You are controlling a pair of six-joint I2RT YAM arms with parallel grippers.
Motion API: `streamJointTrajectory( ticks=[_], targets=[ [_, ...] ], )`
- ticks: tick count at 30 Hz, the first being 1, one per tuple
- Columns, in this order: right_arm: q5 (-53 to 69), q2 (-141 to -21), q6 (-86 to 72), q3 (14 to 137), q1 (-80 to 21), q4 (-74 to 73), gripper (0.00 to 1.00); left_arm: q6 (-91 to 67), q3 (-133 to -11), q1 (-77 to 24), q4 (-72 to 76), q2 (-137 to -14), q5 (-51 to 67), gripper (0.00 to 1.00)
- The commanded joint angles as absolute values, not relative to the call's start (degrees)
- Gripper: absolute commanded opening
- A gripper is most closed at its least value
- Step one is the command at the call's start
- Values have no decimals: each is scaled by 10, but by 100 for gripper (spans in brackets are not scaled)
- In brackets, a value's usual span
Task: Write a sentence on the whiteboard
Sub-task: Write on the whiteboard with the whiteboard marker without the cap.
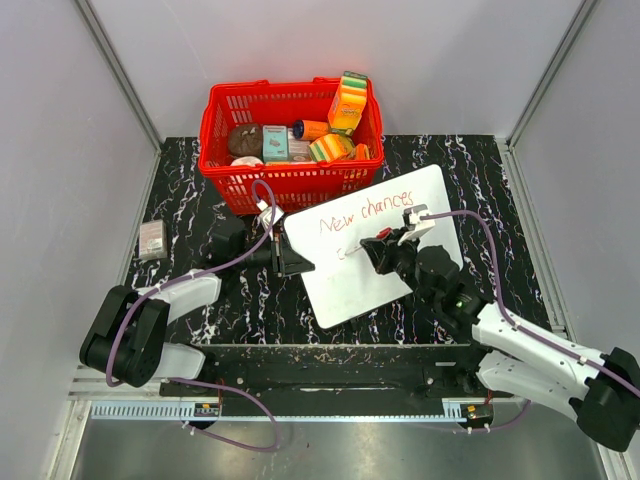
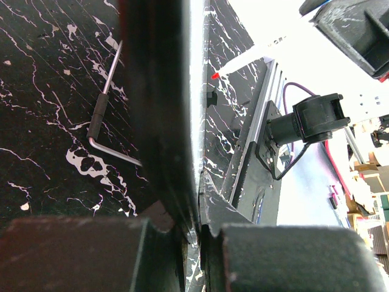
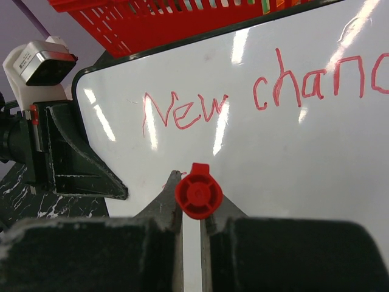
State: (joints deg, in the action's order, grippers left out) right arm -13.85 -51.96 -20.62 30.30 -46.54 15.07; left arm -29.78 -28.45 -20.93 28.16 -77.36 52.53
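Observation:
The whiteboard lies tilted on the black marbled table, in front of the basket. The sentence reads "New chances" in thin red marker; in the right wrist view it reads "New chanc". A small red stroke sits below it. My left gripper is shut on the board's left edge; its jaws pinch the board edge-on. My right gripper is shut on a red-capped marker over the board's middle. The marker's cap shows between the fingers. The red tip is at the board.
A red basket full of groceries stands behind the board. A small grey packet lies at the table's left. A bent wire stand is behind the board. A metal rail runs along the near edge.

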Motion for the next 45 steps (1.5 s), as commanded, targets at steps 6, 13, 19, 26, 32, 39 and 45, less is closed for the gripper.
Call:
streamJointTrajectory(
  ticks=[6, 13, 19, 26, 32, 39, 45],
  targets=[
    [-188, -524, -192, 353, -467, 172, 0, -198, -269, -220, 237, -789, 502, 0],
    [-193, -541, -190, 355, -467, 171, 0, -198, -269, -220, 237, -789, 502, 0],
    [-188, -533, -193, 343, -467, 171, 0, -198, -270, -220, 236, -789, 501, 0],
    [-171, -555, -193, 344, -467, 169, 0, -198, -269, -220, 236, -789, 500, 0],
    [-153, -560, -194, 343, -467, 155, 0, -197, -271, -220, 236, -789, 501, 0],
    [-140, -552, -194, 331, -467, 133, 0, -197, -271, -221, 236, -790, 500, 0],
    [-149, -535, -192, 317, -468, 121, 0, -197, -271, -221, 236, -791, 500, 0]
  ],
)
